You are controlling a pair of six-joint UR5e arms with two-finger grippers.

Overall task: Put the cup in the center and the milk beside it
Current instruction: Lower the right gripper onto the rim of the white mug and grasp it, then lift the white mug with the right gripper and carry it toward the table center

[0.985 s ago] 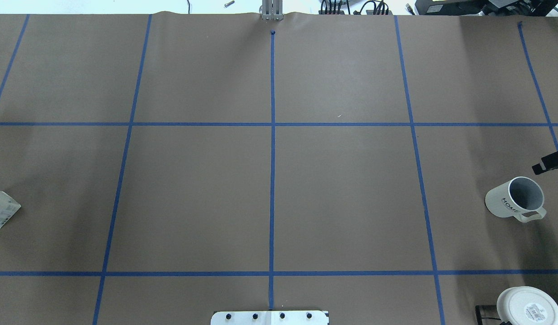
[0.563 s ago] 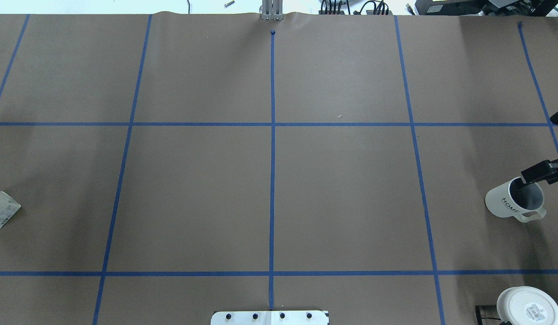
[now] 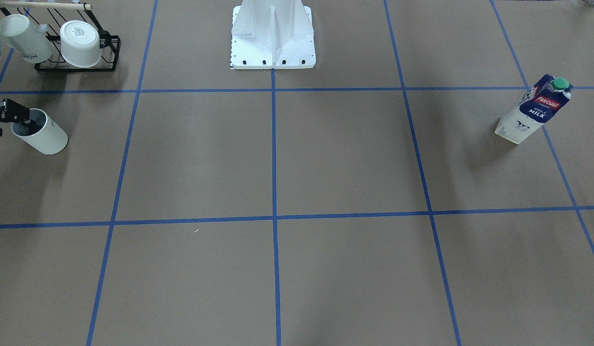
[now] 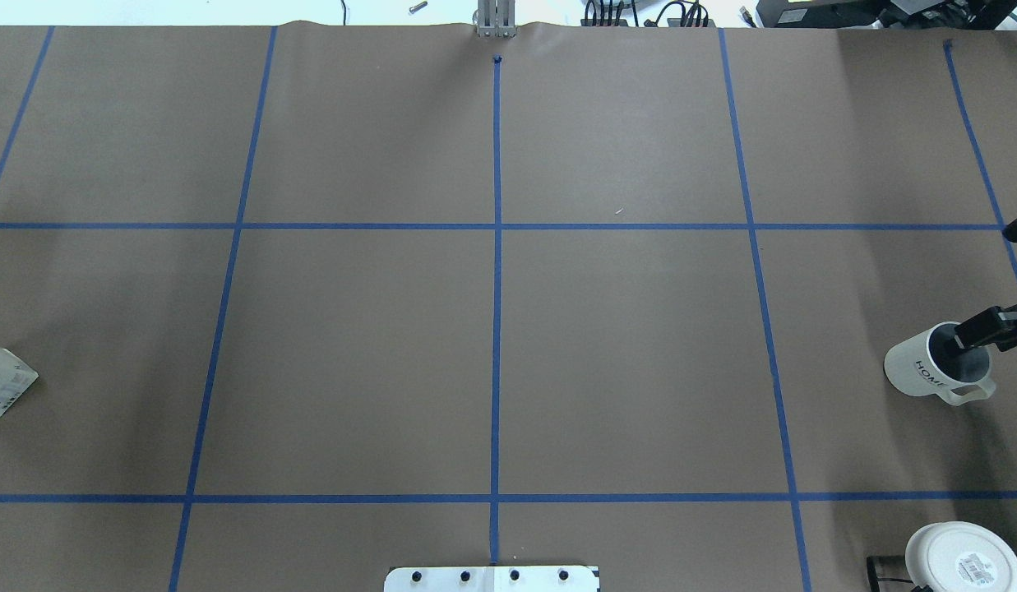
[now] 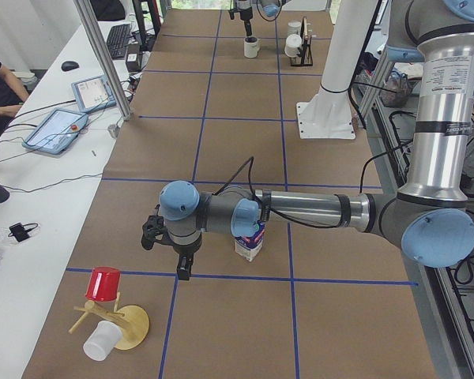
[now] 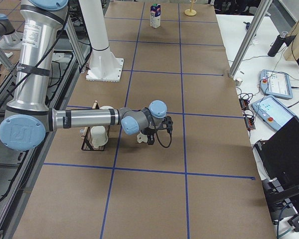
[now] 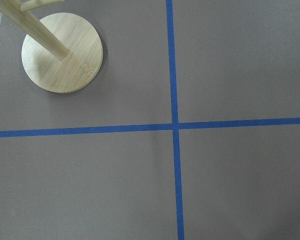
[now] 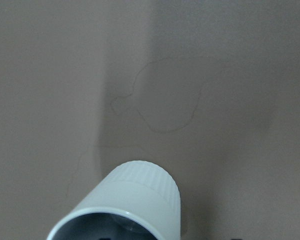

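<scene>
The cup [image 4: 936, 363], a white mug marked "HOME", stands at the table's far right; it also shows in the front view [image 3: 43, 135] and at the bottom of the right wrist view [image 8: 125, 205]. My right gripper [image 4: 990, 284] is open above it, with one finger [image 4: 973, 333] dipped inside the cup's mouth and the other outside, apart from the wall. The milk [image 3: 533, 109] stands upright at the far left, its edge showing in the overhead view [image 4: 2, 390]. My left gripper [image 5: 167, 246] hovers beside the milk [image 5: 250, 245]; it is open.
A black wire rack [image 3: 76, 67] with two other white mugs stands near the cup, behind it toward the robot. A wooden cup tree [image 5: 114, 320] with a red cup stands past the milk; its base shows in the left wrist view [image 7: 62, 52]. The robot base [image 3: 272, 41] is at mid-table.
My right gripper has moved in over the cup and lowered one finger into its mouth; its second finger has come into view at the right edge. The cup and the milk have not moved.
</scene>
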